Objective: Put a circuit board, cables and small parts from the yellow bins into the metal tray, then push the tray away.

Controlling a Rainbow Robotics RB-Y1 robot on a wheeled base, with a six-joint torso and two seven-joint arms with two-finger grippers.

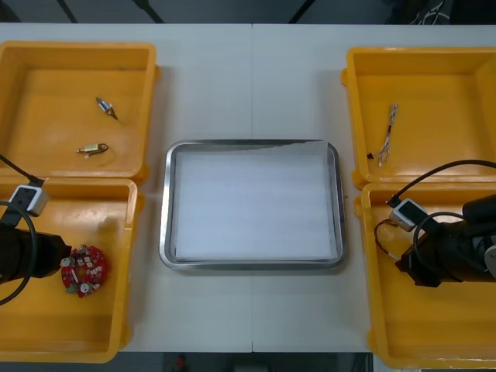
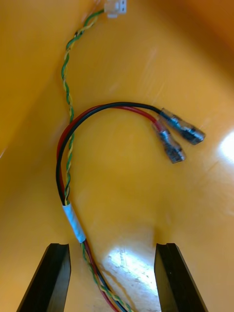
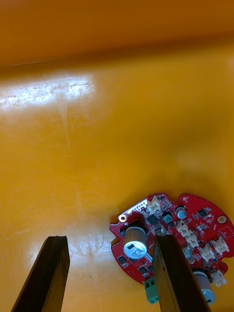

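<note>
A round red circuit board (image 1: pixel 84 270) lies in the near left yellow bin (image 1: pixel 116 325). My left gripper (image 1: pixel 62 265) is low in that bin right beside it, open. In the left wrist view the circuit board (image 3: pixel 192 229) sits partly between the fingers (image 3: pixel 171 273), and one finger overlaps its edge. My right gripper (image 1: pixel 403 260) is down in the near right bin (image 1: pixel 372 310), open. A bundle of red, black and green-yellow cables (image 2: pixel 73 219) runs between its fingers (image 2: pixel 174 278), its metal terminals (image 2: pixel 178 136) lying farther out.
The metal tray (image 1: pixel 164 209), white inside, lies in the middle of the table. The far left bin (image 1: pixel 151 77) holds two small metal parts (image 1: pixel 106 108) (image 1: pixel 93 149). A thin twisted cable (image 1: pixel 388 133) lies in the far right bin (image 1: pixel 353 77).
</note>
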